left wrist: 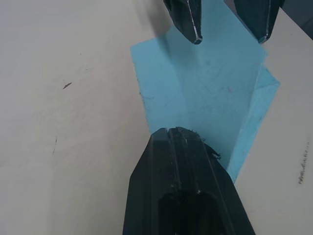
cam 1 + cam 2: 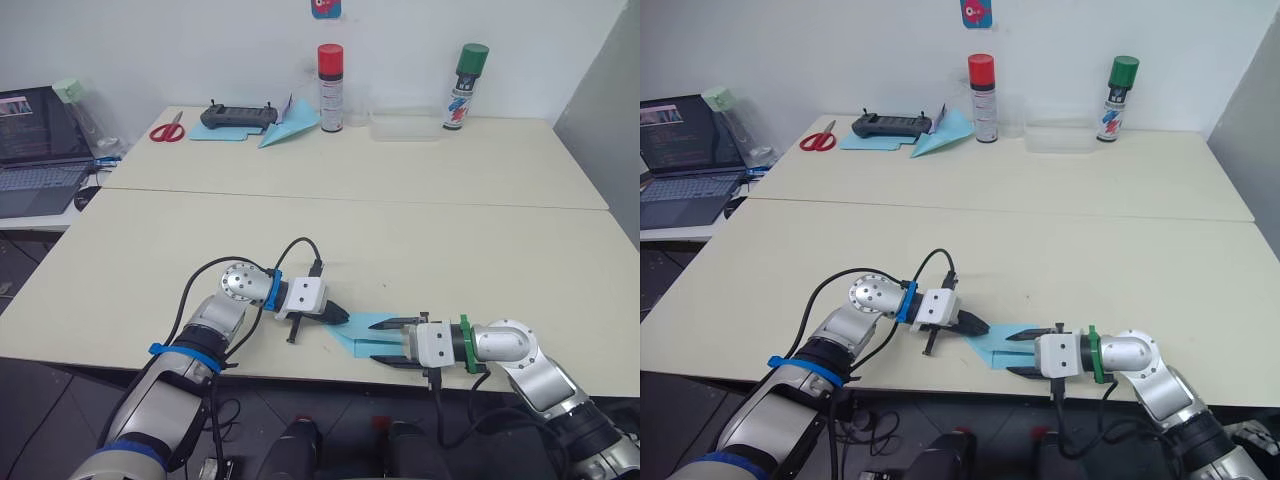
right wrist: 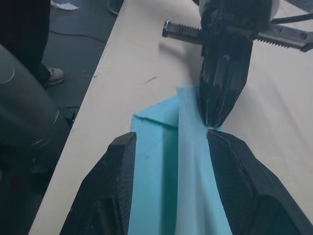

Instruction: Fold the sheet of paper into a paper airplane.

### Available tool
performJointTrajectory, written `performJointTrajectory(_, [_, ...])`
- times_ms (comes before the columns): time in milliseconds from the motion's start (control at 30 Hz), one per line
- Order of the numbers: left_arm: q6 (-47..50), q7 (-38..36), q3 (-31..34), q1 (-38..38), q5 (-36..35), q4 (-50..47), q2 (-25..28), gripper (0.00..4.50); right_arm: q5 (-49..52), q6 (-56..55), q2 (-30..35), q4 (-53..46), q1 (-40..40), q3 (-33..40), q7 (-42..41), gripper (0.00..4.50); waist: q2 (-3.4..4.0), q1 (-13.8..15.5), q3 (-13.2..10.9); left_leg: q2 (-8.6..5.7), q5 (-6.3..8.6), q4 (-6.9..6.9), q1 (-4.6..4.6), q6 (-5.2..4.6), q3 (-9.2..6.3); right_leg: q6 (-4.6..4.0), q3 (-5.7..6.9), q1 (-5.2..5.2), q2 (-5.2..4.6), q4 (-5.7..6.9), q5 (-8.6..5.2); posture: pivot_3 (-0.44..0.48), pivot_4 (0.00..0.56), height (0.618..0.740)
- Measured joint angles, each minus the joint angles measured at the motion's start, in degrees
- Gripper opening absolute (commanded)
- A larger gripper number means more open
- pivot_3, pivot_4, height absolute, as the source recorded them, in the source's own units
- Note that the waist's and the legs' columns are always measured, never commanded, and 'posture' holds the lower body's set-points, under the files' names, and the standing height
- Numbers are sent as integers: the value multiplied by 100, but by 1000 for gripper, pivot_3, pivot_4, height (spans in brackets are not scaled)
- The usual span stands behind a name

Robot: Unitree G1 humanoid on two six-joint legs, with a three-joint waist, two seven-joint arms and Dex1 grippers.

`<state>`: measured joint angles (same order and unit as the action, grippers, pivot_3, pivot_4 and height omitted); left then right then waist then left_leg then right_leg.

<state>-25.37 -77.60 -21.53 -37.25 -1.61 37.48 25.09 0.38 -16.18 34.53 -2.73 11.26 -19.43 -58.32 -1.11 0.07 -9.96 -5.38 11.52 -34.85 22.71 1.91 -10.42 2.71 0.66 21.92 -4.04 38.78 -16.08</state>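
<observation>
The sheet of paper [image 2: 365, 334] lies at the worktop's [image 2: 400, 230] near edge; keep your closed left gripper [image 2: 338, 316] pinning it while the partly open right gripper [image 2: 388, 341] presses the crease flat.

You are viewing a lab or office workspace: plain tables [image 2: 480, 170], a laptop [image 2: 35, 150], spray cans [image 2: 330, 88], scissors [image 2: 168, 129].

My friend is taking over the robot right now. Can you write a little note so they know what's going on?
Left hand: shut, tips pressing down on the sheet of paper.
Right hand: open, fingers on either side of the paper's raised fold.
The paper lies near the front edge of the table, between the two hands.
Done: some creases are in, with one edge folded over.
Left: it is not a plane yet, so nose and wings still need folding.
</observation>
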Motion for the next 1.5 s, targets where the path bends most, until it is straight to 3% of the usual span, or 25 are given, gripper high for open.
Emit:
performJointTrajectory(33, [0,0,0,0,0,0,-1,0,-17,2,-25,51,23,1,18,2359,1,0,0,0,0,0,0,0,-1,0,1,0,0,0,0,0,150,740])
performJointTrajectory(133, [-5,-3,-1,-2,0,4,-2,0,10,43,-91,95,25,3,33,1792,1,1,0,0,0,1,0,0,-2,-1,0,0,0,0,0,0,150,740])
performJointTrajectory(300, [-39,0,-5,-14,4,35,-8,0,122,194,-115,88,25,12,12,50,1,2,1,0,0,0,0,0,-4,-1,1,-1,0,0,0,0,150,740])
performJointTrajectory(533, [-43,14,-5,-14,4,51,-14,0,319,462,-169,46,68,95,25,50,3,3,2,-1,0,1,0,0,-6,-1,2,-2,-1,0,0,0,150,740])
performJointTrajectory(867, [-167,34,-34,-48,15,132,-11,0,569,1682,-549,-222,241,312,420,50,14,3,10,0,0,1,0,0,-10,-1,3,-1,-1,0,0,0,150,740])
performJointTrajectory(1500, [-104,-76,-64,-379,49,463,125,0,-319,1593,-696,310,572,37,965,50,17,-25,15,4,0,4,-1,0,-5,-1,1,8,3,7,-1,0,150,740])
